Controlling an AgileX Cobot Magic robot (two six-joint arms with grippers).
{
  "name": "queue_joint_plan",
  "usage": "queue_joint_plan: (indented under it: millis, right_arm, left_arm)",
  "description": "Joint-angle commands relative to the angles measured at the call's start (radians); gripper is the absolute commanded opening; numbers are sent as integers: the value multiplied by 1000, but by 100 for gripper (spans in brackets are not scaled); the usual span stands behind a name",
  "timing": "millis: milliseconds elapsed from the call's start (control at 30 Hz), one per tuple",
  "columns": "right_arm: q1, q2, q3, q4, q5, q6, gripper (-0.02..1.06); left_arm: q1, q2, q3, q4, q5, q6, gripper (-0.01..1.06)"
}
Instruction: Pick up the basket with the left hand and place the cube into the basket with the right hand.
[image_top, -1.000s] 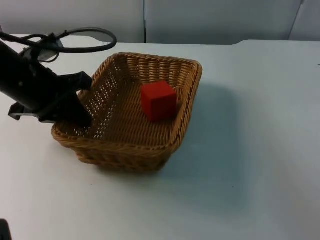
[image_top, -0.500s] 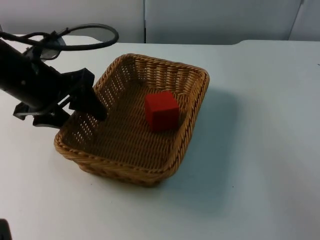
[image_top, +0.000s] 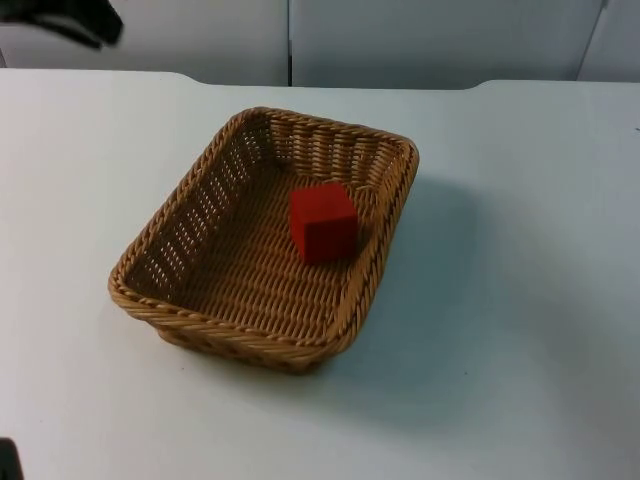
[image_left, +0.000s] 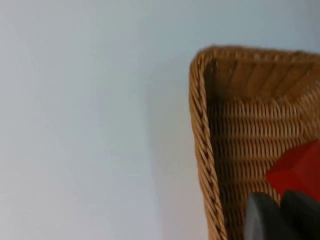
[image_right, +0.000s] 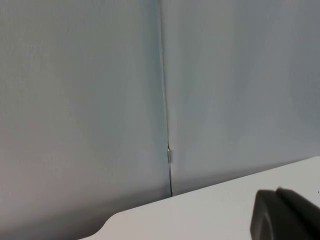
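The basket (image_top: 262, 240) is seen at the centre left of the top view, resting flat on the white table (image_top: 520, 300). The red cube (image_top: 323, 222) is placed inside the basket, on its woven floor, near the wall on the right side of the frame and closer to the far end. Nothing is held around the basket's rim.

A dark part of the left arm (image_top: 70, 18) is seen at the upper left corner of the top view, well apart from the basket. In the left wrist view a corner of the basket (image_left: 240, 135) is seen from above, with the cube (image_left: 296, 171) inside it. The left gripper (image_left: 280, 217) is away from the basket; its two fingertips are seen close together, with nothing between them.

In the right wrist view the grey wall (image_right: 90, 100) is faced, with a vertical seam (image_right: 166, 100) in it, and the table edge (image_right: 210, 210) is seen below it. Two fingertips of the right gripper (image_right: 282, 215) are seen there, close together.
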Motion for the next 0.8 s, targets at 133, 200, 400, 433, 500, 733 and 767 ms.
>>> queue_joint_plan:
  millis: [133,200,400,433,500,733,767]
  right_arm:
    - [-4,-78,-12,-74,-6,-7,0]
    - [-8,-136,-24,-85,-6,32,0]
    - [-8,-388,-22,-26,-6,88,0]
    - [-8,-453,-22,-22,-6,94,0]
    - [-8,-551,-22,-15,-6,94,0]
    - [-8,-831,-21,122,-6,-5,0]
    - [-8,-873,-4,177,-6,-37,0]
  left_arm:
    - [2,-266,-14,186,16,-133,0]
    - [2,-373,-14,234,62,-142,0]
    - [2,-615,-14,419,204,-237,0]
    - [2,-663,-9,418,215,-239,0]
    - [2,-738,10,387,200,-239,0]
    - [-26,-995,235,326,118,-198,0]
    - [-47,-1037,288,326,103,-198,0]
